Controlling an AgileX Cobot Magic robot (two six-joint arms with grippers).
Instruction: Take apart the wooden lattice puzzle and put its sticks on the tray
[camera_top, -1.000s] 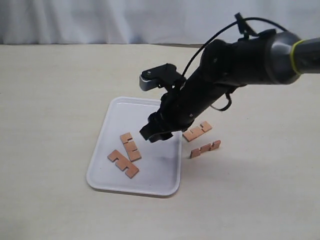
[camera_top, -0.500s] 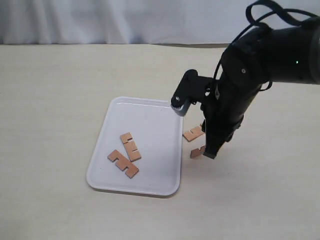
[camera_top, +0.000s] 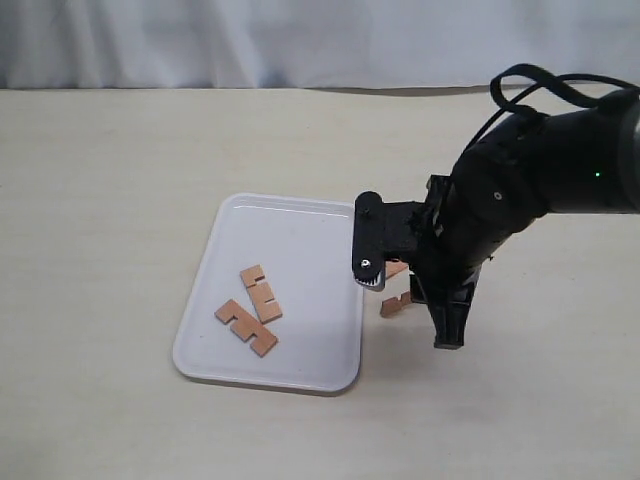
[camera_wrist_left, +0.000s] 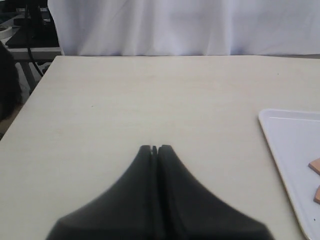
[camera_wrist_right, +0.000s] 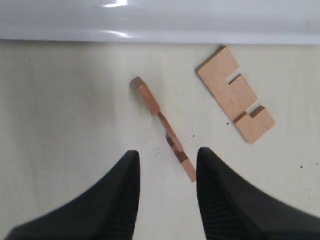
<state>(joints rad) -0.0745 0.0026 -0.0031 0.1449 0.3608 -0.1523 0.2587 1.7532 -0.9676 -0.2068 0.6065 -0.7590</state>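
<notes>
No assembled lattice puzzle shows; four separate sticks lie apart. Two sticks (camera_top: 262, 293) (camera_top: 246, 327) lie flat in the white tray (camera_top: 300, 225). Two others rest on the table just right of the tray. One stands on its edge (camera_wrist_right: 162, 127) (camera_top: 394, 304); the other lies flat (camera_wrist_right: 235, 100) and my arm half hides it in the exterior view. My right gripper (camera_wrist_right: 167, 151) (camera_top: 445, 335) is open, pointing down, with the edge-standing stick's near end between its fingertips, close to one finger. My left gripper (camera_wrist_left: 155, 148) is shut on nothing over bare table, left of the tray.
The tray's raised rim (camera_wrist_right: 160, 30) runs close to the left of the two table sticks. The tray's corner (camera_wrist_left: 280, 135) and two stick ends (camera_wrist_left: 315, 165) show in the left wrist view. A white curtain hangs beyond the table's far edge.
My right arm has swung from over the tray to the right, turned its wrist and come in over the two sticks on the table. The sticks have not moved.
</notes>
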